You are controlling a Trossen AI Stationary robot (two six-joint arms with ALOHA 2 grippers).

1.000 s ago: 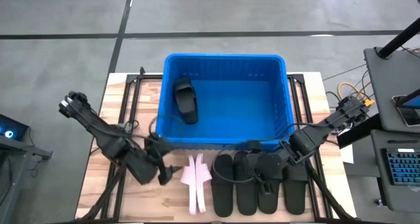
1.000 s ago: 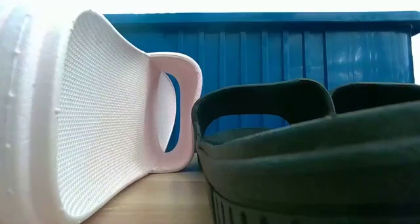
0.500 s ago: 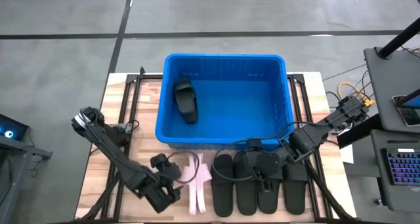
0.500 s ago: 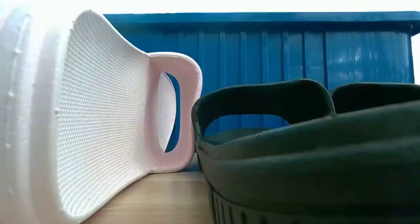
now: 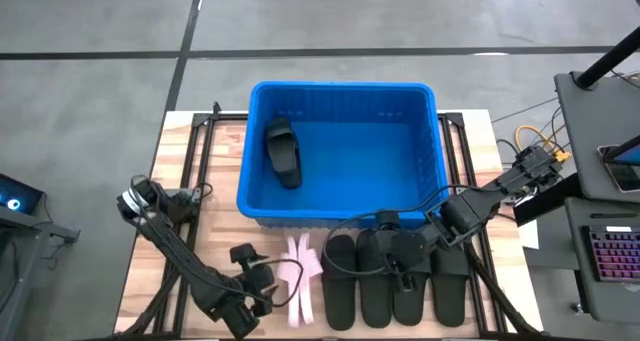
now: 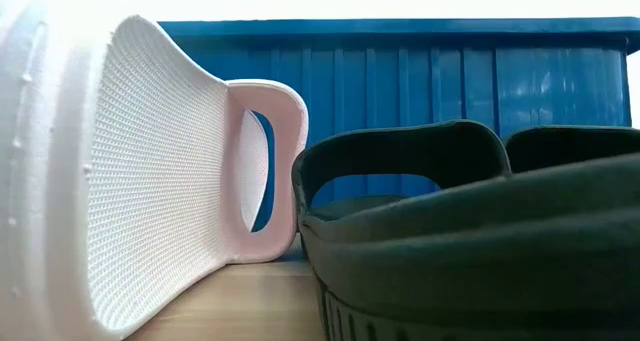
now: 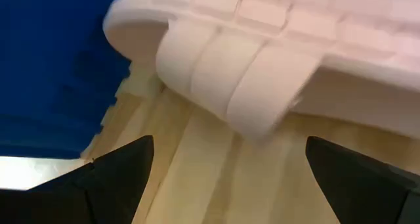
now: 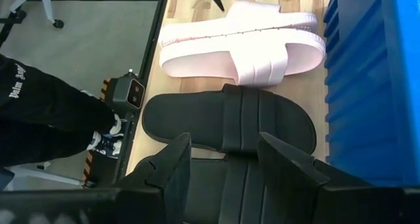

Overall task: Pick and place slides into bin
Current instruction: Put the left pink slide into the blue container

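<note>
My left gripper (image 5: 262,287) sits low at the bottom left of the high view, just left of the pink slides (image 5: 298,277), fingers spread wide and empty with the strap (image 7: 243,76) of the nearer pink slide showing between them in my wrist view. The pink pair lies side by side on edge, long axis running top to bottom in the high view, just below the blue bin (image 5: 342,93). So the pink slides lie straight ahead of my left fingers, and I judge my left arm the nearer one for them; closing across the pair's short width should suit. My right gripper (image 5: 402,264) hangs over the row of black slides (image 5: 392,281) at lower right, fingers parted and holding nothing. One black slide (image 5: 282,153) already lies in the bin's left part.
</note>
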